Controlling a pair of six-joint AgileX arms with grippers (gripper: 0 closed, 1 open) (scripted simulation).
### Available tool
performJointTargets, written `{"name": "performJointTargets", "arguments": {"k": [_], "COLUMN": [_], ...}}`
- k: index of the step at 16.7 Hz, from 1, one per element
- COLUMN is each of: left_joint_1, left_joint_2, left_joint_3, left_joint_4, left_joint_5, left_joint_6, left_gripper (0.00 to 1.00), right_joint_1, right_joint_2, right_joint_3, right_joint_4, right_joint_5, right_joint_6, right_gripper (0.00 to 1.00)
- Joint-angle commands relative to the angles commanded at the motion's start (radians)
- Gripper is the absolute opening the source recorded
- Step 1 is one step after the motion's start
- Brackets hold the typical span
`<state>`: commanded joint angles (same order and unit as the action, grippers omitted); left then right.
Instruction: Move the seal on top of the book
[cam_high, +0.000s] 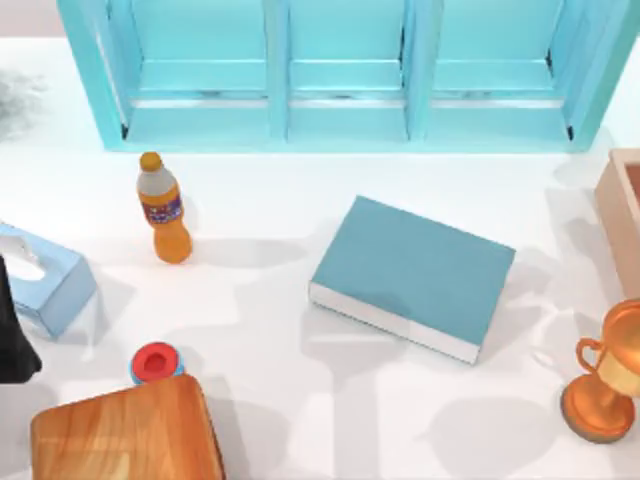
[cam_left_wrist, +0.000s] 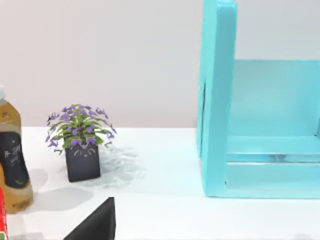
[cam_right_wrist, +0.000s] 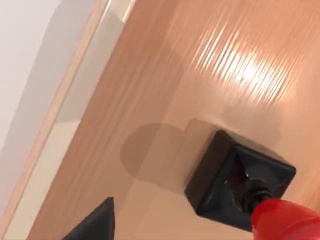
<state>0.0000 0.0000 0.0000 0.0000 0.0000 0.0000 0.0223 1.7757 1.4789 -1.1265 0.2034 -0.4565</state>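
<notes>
Seal (cam_right_wrist: 240, 185) hasn't gone anywhere yet, so the whole job is still ahead: grab, lift, carry over, set down. In the right wrist view it's sitting upright on a glossy wooden surface (cam_right_wrist: 200, 75) with a paler raised rim, black square base down, red knob up. My guess is that's the wooden tray (cam_high: 620, 210) at the right edge of the bench (cam_high: 270, 330), but I can't confirm it.

The right claw (cam_right_wrist: 95, 222) hangs over that wood, just beside the seal and not touching it; the seal sits off to one side rather than centred under it. Can't tell whether the claw is wide or narrow. I'd say it needs to shift over the knob before coming down.

Working outward on the bench:
- near-left corner: a wooden block (cam_high: 125, 435), with a red-capped round blue thing (cam_high: 155, 362) touching its far side
- near-right corner: a gold trophy (cam_high: 605, 385)
- middle: the teal book (cam_high: 412, 275), lying flat, top bare
- left edge: the left arm (cam_high: 12, 320) parked beside a pale blue tissue box (cam_high: 45, 280); can't tell the state of the left claw (cam_left_wrist: 97, 225)
- farther back on the left: an orange drink bottle (cam_high: 165, 210)
- far edge: a turquoise shelf unit (cam_high: 345, 70)
</notes>
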Motion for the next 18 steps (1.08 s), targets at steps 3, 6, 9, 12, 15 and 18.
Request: {"name": "performJointTargets", "arguments": {"k": [3, 6, 9, 12, 15, 18], "left_joint_1": [0.000, 0.000, 0.000, 0.000, 0.000, 0.000], "left_joint_2": [0.000, 0.000, 0.000, 0.000, 0.000, 0.000], "left_joint_3": [0.000, 0.000, 0.000, 0.000, 0.000, 0.000], "left_joint_4": [0.000, 0.000, 0.000, 0.000, 0.000, 0.000], "left_joint_5": [0.000, 0.000, 0.000, 0.000, 0.000, 0.000], "left_joint_6": [0.000, 0.000, 0.000, 0.000, 0.000, 0.000], "left_gripper": [1.00, 1.00, 1.00, 1.00, 1.00, 1.00], "right_joint_1": [-0.188, -0.294, -0.316, -0.312, -0.315, -0.313], "right_joint_2": [0.037, 0.068, 0.076, 0.072, 0.080, 0.095], "right_joint_3": [0.089, 0.145, 0.156, 0.153, 0.123, 0.042], "right_joint_4": [-0.144, -0.215, -0.228, -0.226, -0.192, -0.095], "right_joint_5": [-0.120, -0.190, -0.205, -0.203, -0.206, -0.205], "right_joint_6": [0.090, 0.159, 0.177, 0.176, 0.179, 0.180], "right_gripper": [1.00, 1.00, 1.00, 1.00, 1.00, 1.00]}}
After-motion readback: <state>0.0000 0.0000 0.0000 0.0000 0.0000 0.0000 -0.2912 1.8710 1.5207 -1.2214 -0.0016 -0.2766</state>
